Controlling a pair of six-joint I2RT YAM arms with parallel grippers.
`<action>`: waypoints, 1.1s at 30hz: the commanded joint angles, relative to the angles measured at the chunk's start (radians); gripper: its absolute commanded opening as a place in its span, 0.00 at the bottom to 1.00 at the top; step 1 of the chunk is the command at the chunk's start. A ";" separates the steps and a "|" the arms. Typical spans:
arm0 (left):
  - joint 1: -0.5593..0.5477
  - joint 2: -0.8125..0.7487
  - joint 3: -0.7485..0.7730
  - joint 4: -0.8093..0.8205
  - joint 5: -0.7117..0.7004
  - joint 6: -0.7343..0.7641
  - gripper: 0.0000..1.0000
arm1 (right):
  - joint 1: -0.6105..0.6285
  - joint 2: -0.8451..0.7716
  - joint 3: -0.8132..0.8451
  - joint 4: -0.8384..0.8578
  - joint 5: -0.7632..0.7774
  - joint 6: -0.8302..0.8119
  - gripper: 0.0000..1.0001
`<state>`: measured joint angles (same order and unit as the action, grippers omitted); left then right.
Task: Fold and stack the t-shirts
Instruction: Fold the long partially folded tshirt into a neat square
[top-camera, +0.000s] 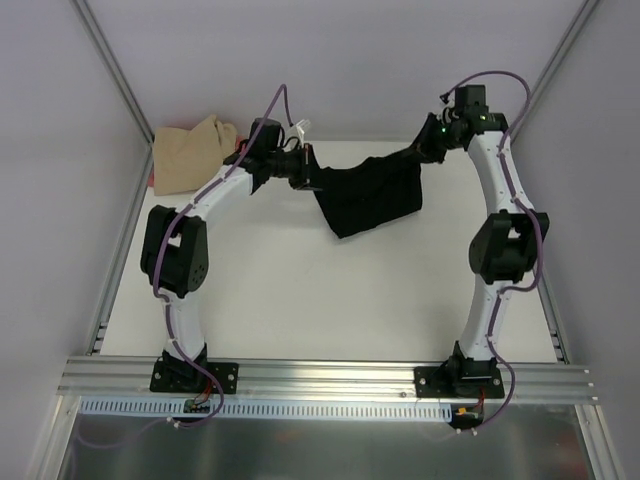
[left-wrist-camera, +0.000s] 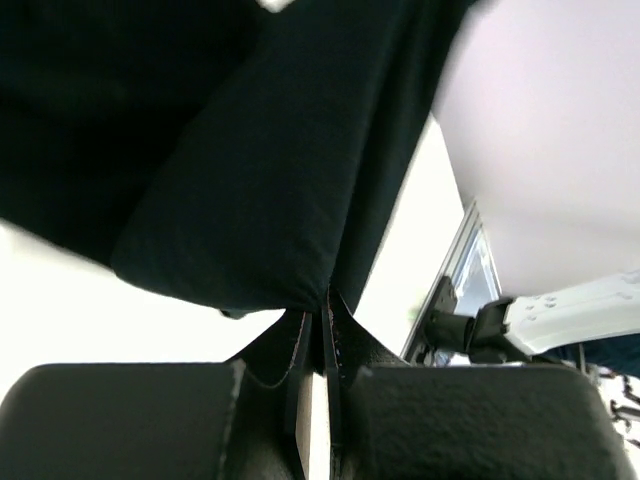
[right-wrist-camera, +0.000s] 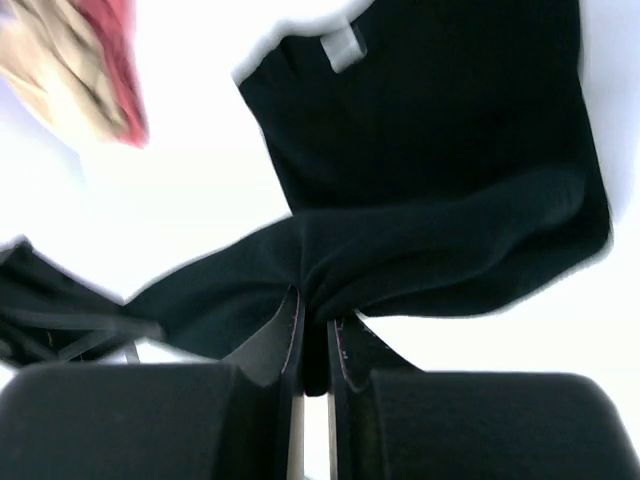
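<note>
Black shirt (top-camera: 370, 195) hangs stretched between the two grippers over the far half of the table (top-camera: 300, 300). Its long axis runs left to right across the top view, the taut upper edge rising slightly toward the right. The bulk of the cloth sags from that edge toward the arm bases and ends in a loose point nearer the left. Whether that low point touches the table I cannot tell. In the right wrist view a small white label (right-wrist-camera: 343, 48) shows near one edge of the shirt.

Left gripper (left-wrist-camera: 322, 300) has its fingers pressed together on a fold of the black cloth. Right gripper (right-wrist-camera: 315, 305) pinches a bunched ridge of the same shirt, fingers close together.

Tan shirt (top-camera: 190, 150) lies crumpled in the far left corner of the table, well apart from the black one. A bit of red shirt (right-wrist-camera: 115, 60) shows just beside it, touching it.

The table is plain white and matte. Pale walls with metal corner posts close it in on three sides, and a metal rail (top-camera: 330, 378) along the near edge carries both arm bases.
</note>
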<state>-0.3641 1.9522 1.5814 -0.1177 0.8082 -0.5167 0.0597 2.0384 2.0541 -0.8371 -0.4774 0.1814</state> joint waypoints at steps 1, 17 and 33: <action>0.046 0.066 0.144 0.006 0.031 -0.022 0.00 | -0.023 0.193 0.397 -0.061 -0.052 0.041 0.00; 0.139 0.143 0.022 0.288 0.034 -0.213 0.99 | -0.104 0.232 -0.067 0.593 -0.305 0.333 0.97; 0.019 0.198 0.052 0.585 0.043 -0.427 0.99 | -0.097 0.198 -0.207 0.705 -0.359 0.368 0.97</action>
<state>-0.3168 2.1109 1.5311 0.3317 0.8391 -0.8761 -0.0441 2.2196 1.8065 -0.2024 -0.7891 0.5095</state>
